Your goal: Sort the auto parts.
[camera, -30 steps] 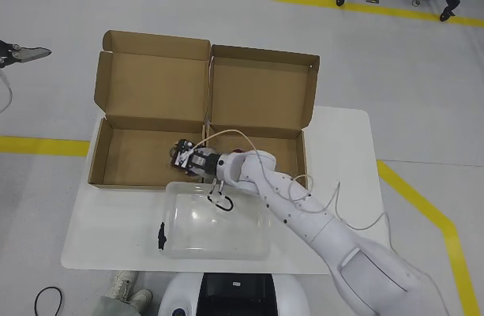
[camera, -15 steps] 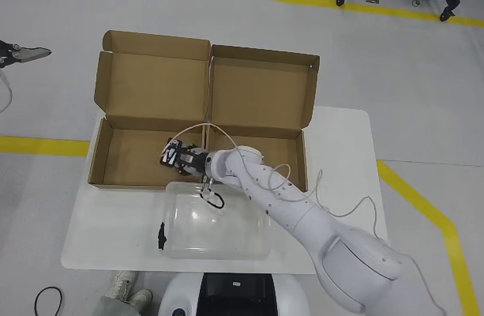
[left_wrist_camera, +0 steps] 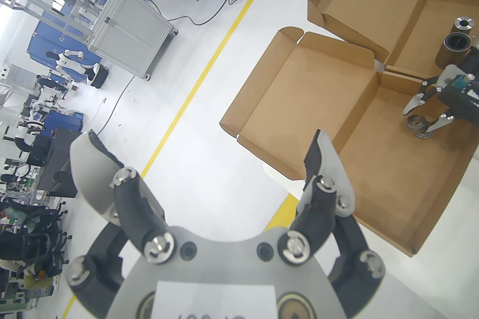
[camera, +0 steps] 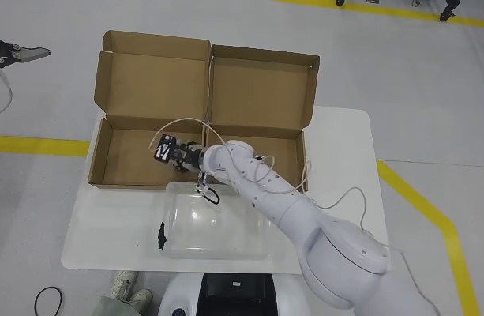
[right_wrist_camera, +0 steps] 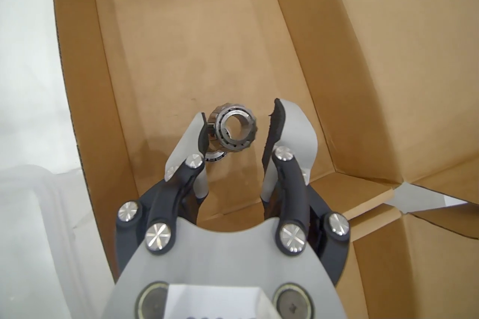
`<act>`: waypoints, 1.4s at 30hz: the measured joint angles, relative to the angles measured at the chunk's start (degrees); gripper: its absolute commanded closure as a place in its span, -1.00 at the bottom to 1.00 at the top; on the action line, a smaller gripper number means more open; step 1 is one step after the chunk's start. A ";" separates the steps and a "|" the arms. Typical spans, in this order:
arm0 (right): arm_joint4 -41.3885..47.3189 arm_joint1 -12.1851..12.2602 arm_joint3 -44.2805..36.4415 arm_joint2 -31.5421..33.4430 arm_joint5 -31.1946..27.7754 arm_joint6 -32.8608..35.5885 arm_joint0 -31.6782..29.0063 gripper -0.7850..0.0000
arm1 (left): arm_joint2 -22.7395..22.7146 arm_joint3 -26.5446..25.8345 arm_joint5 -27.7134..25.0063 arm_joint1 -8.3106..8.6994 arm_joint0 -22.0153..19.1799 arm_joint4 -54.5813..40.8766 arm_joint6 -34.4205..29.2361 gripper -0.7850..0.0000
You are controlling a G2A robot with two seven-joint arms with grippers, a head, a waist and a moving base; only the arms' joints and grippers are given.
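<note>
Bearing (right_wrist_camera: 234, 129) is your part to watch: a small metal roller bearing inside the left cardboard box (camera: 127, 158), which lies left of centre in the top view. Your right tool (right_wrist_camera: 239, 113) is down in that box with the bearing between its two fingers. The tool is released and grips nothing: one finger (right_wrist_camera: 189, 144) lies against the bearing's side, and the other (right_wrist_camera: 295, 128) stands clear of it with a gap showing. From the left wrist view you see the same tool spread over the bearing, which rests on the box floor. A thin ring (right_wrist_camera: 217, 156) shows just under the bearing by the touching finger; you cannot tell whether it is a separate part.

Your left tool (left_wrist_camera: 204, 139) is spread wide and holds nothing, out over the floor beside the bench (camera: 344, 158).

The right cardboard box (camera: 281, 150) touches the left one and holds two upright metal cylinders (left_wrist_camera: 457, 43). In the lower centre of the top view, a clear plastic bin (camera: 242, 237) is empty
</note>
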 measured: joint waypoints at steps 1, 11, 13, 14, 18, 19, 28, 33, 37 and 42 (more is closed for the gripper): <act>-0.11 -0.21 0.51 -0.03 0.15 -0.42 0.04 -0.11 | 0.00 0.00 0.00 0.00 0.00 0.00 0.00 -1.00; -2.84 -0.69 1.77 0.02 0.16 -10.77 -0.30 -0.39 | 0.00 0.00 0.00 0.00 0.00 0.00 0.00 -1.00; -3.41 -0.42 1.28 0.19 -0.02 -12.93 -0.52 -0.42 | 0.00 0.00 0.00 0.00 0.00 0.00 0.00 -1.00; -3.72 -0.18 0.87 0.35 -0.38 -14.25 -0.66 -0.43 | 0.00 0.00 0.00 0.00 0.00 0.00 0.00 -1.00; -5.20 0.69 -1.21 0.77 -0.94 -17.09 -1.23 -0.48 | 0.00 0.00 0.00 0.00 0.00 0.00 0.00 -1.00; -5.61 0.92 -1.88 0.88 -0.93 -17.47 -1.40 -0.50 | 0.00 0.00 0.00 0.00 0.00 0.00 0.00 -1.00; -8.40 4.18 -10.53 3.53 -0.95 -18.46 -4.45 -0.78 | 0.00 0.00 0.00 0.00 0.00 0.00 0.00 -1.00; -10.26 6.96 -16.81 6.27 -1.54 -17.53 -7.43 -0.98 | 0.00 0.00 0.00 0.00 0.00 0.00 0.00 -1.00; -11.70 9.48 -22.23 9.26 -2.33 -15.50 -10.47 -1.00 | 0.00 0.00 0.00 0.00 0.00 0.00 0.00 -1.00; -14.19 13.27 -30.33 14.72 -3.23 -12.96 -15.68 -1.00 | 0.00 0.00 0.00 0.00 0.00 0.00 0.00 -1.00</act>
